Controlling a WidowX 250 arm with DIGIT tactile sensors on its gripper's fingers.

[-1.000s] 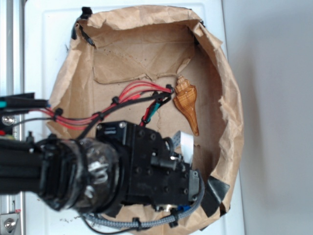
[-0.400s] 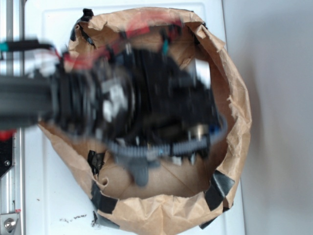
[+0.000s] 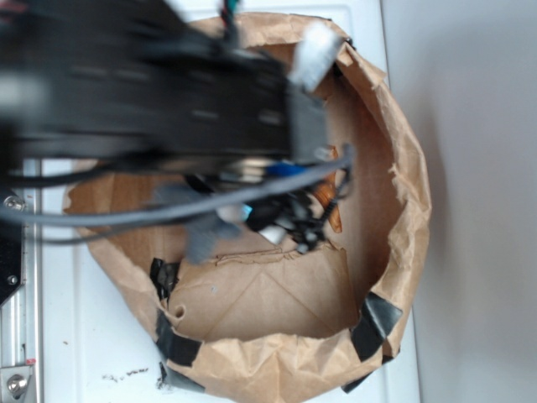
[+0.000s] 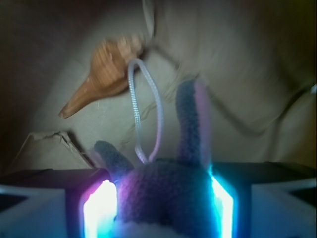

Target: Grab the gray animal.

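Exterior: the blurred arm hides much of the upper half of the brown paper bag on the white table, but you can still see the gripper there. Wrist: the gripper clamps the gray animal between its fingers, the seashell lying ahead-left on the paper. A jerk could slip the soft plush out, or snag its string loop.

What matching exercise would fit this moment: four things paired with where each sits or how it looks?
Things:
1. gray animal
2. seashell
3. string loop
4. black tape

Descriptions:
A. stuck on the brown paper bag's rim
B. orange-brown, lying on the paper beyond the toy
C. white, standing up from the toy's head
D. between the glowing pads of the pincer

Pairs: 1-D, 2-B, 3-C, 4-A
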